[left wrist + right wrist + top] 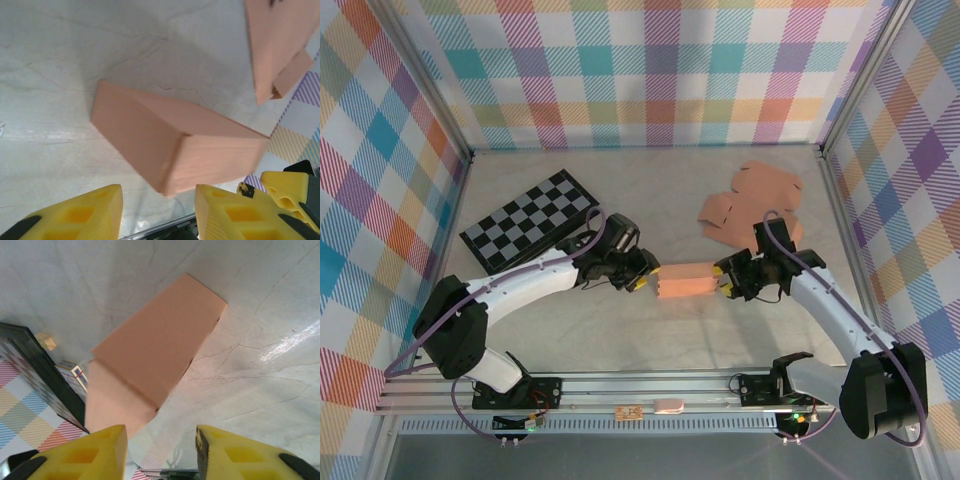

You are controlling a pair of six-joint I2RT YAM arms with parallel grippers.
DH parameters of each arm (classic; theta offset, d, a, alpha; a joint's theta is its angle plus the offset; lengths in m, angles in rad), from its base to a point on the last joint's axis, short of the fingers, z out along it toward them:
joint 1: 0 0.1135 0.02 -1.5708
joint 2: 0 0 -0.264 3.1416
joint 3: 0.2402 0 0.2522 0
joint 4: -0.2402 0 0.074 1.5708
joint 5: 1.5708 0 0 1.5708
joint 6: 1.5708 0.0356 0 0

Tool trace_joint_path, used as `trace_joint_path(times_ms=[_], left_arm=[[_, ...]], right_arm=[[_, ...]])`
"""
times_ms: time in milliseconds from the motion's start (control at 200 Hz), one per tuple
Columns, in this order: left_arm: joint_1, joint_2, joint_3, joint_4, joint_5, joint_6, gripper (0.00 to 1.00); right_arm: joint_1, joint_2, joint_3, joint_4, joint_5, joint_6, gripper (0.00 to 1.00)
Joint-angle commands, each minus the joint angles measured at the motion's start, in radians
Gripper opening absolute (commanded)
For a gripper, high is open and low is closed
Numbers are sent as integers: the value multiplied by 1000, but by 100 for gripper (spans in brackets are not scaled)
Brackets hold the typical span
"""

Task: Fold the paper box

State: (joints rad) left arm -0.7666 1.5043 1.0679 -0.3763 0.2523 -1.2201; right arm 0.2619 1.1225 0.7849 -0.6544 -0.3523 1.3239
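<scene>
The paper box (685,281) sits between my left gripper (642,280) at its nine o'clock and right gripper (725,283) at three, both parted, holding nothing. Light, crushable card, I judge: pinch its end edges gently.

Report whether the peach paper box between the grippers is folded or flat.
Folded: the peach paper box stands as a solid block, with top, side and end faces visible.

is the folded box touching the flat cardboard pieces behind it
Apart. The top external view shows bare table between the folded box and the flat cardboard pieces.
</scene>
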Motion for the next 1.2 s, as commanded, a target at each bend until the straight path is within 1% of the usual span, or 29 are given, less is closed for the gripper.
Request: trace_joint_path(times_ms=[0, 110, 200, 250, 320, 380, 435, 495, 570, 675, 775, 870, 955, 1100, 1195], left_arm=[[13, -9, 79, -68, -15, 52, 45], [22, -12, 135, -91, -12, 93, 48], [43, -30, 180, -111, -9, 154, 48], [58, -43, 209, -114, 1, 209, 49], [80, -64, 234, -86, 36, 290, 49], [94, -83, 239, -54, 78, 355, 49], [96, -99, 248, -58, 99, 422, 48], [97, -119, 250, -57, 131, 492, 48], [97, -151, 236, -73, 156, 559, 48], [97, -213, 201, -104, 159, 632, 48], [97, -288, 149, -116, 165, 681, 48], [96, -369, 83, -115, 176, 713, 48], [97, -453, 26, -130, 165, 734, 48], [96, -604, -80, -121, 161, 716, 48], [96, -693, -127, -95, 180, 712, 48]], right_arm=[[-2, -23, 101, -97, 53, -11, 44], [11, -32, 167, -138, 84, 17, 49], [62, -47, 204, -170, 146, 106, 54], [115, -61, 208, -183, 196, 188, 60], [210, -90, 203, -184, 307, 324, 67], [290, -108, 186, -143, 414, 421, 69], [338, -103, 173, -110, 461, 501, 70], [362, -76, 172, -93, 464, 568, 71], [381, -22, 196, -105, 453, 609, 73], [397, 65, 240, -136, 432, 649, 74], [403, 130, 241, -94, 413, 687, 74], [405, 175, 233, -51, 407, 723, 75], [405, 212, 239, -36, 417, 732, 75], [404, 275, 251, 0, 403, 717, 75], [405, 320, 268, 8, 387, 704, 75]])
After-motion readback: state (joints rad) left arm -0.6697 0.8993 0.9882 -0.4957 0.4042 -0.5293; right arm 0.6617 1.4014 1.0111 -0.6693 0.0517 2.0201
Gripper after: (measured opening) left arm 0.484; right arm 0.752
